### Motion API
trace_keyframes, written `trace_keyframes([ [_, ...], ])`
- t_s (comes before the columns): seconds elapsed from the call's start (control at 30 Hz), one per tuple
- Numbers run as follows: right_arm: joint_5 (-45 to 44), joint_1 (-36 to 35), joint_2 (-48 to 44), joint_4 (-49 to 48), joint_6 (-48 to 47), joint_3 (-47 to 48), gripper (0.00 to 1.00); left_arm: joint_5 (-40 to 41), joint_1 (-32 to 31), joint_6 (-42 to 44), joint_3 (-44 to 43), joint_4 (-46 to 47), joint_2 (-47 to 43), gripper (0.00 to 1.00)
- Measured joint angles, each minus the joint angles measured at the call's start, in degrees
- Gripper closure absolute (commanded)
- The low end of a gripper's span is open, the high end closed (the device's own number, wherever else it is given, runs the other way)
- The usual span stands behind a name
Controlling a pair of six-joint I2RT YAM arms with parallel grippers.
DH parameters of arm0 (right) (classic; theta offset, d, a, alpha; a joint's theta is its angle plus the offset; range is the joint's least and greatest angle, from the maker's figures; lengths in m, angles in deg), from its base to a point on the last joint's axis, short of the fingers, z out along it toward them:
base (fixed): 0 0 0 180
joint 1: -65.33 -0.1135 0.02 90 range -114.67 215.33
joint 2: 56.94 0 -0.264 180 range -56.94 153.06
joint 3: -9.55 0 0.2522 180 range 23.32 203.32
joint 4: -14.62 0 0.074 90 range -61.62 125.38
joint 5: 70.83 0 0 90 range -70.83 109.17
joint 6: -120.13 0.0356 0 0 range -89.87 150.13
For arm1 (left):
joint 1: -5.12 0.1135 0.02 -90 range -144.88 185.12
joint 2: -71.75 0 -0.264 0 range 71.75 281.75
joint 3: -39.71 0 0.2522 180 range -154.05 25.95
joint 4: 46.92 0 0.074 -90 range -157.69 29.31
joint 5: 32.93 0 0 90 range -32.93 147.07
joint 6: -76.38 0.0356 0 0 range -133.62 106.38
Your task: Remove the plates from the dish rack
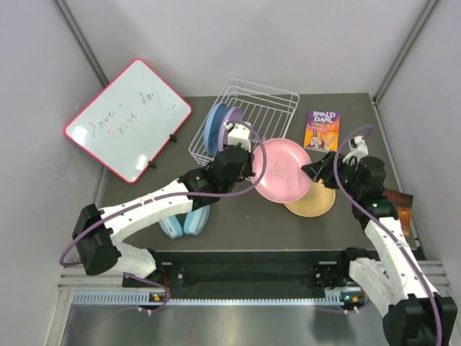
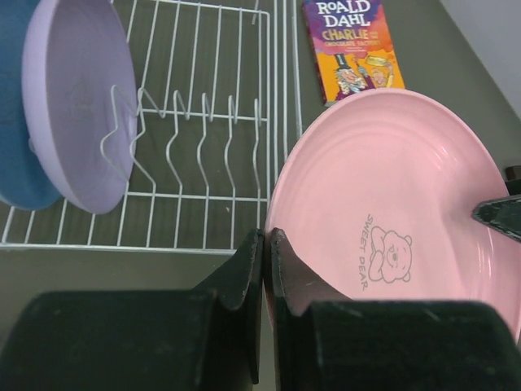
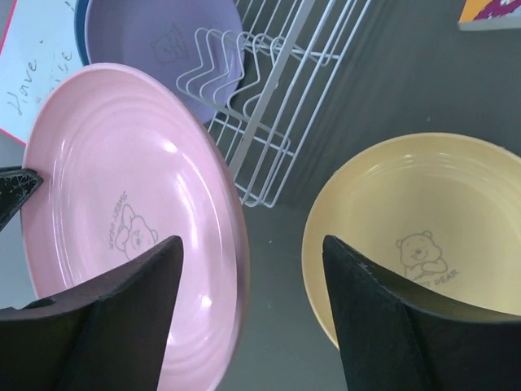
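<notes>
Seen from above: your left gripper [image 1: 253,160] is clamped on the pink plate [image 1: 284,179] at its 9 o'clock rim, just outside the dish rack [image 1: 268,99]. Your right gripper [image 1: 312,171], jaws apart, straddles the 3 o'clock rim.

In the top view the left arm [image 1: 155,202] covers part of the light blue headphones [image 1: 189,222], the pink plate [image 1: 282,171] overlaps part of the orange-yellow plate [image 1: 315,205], and a dark-covered item [image 1: 402,204] beside the right arm [image 1: 382,231] is half hidden, so you cannot identify it. In the left wrist view the blue plate [image 2: 16,183] is cut by the left edge and mostly masked by the purple plate [image 2: 73,106], and the pink plate's rim disappears behind the fingers of the left end effector [image 2: 266,238]. The right wrist view gives you only a corner of the book [image 3: 492,12].
</notes>
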Motion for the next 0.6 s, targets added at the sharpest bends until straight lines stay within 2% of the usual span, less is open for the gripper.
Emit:
trace_keyframes([
  [0.07,0.94,-0.22,0.96,-0.24,0.02,-0.02,0.56,-1.18,-0.02,-0.09,0.11,0.79,0.02,1.00],
  [0.1,1.38,-0.37,1.29,-0.52,0.17,-0.04,0.85,-1.92,-0.04,-0.20,0.33,1.68,0.02,1.00],
  [0.13,1.73,-0.44,1.51,-0.83,-0.13,-0.04,1.00,-2.32,-0.09,-0.26,0.50,2.23,0.02,1.00],
  [0.2,2.10,-0.66,1.90,-1.70,-0.11,-0.04,1.00,-2.84,-0.13,-0.28,0.87,3.13,0.02,1.00],
  [0.23,2.34,-0.61,1.92,-1.79,0.13,-0.09,1.00,-2.75,0.04,-0.17,1.09,3.06,0.02,0.95],
  [0.27,2.05,-0.66,1.92,-1.84,-0.02,-0.09,1.00,-2.86,0.22,-0.09,1.22,3.17,0.04,0.67],
  [0.3,1.77,-0.68,1.84,-1.70,-0.20,-0.09,1.00,-2.99,0.26,0.00,1.38,3.23,0.07,0.50],
  [0.33,1.20,-0.68,1.46,-1.07,-0.42,-0.09,1.00,-3.21,0.24,0.02,1.51,3.48,0.07,0.34],
  [0.4,-1.97,-0.70,0.22,0.85,-1.22,-0.04,1.00,-3.56,-0.04,0.44,1.77,4.42,0.02,0.10],
  [0.47,-7.15,-0.74,-1.16,4.04,-2.12,0.07,1.00,-2.99,-0.24,0.96,2.32,5.25,-0.31,0.03],
  [0.6,-18.29,-0.55,-1.42,10.27,-3.54,1.18,1.00,0.98,-0.35,2.32,5.33,5.97,-3.02,0.01],
])
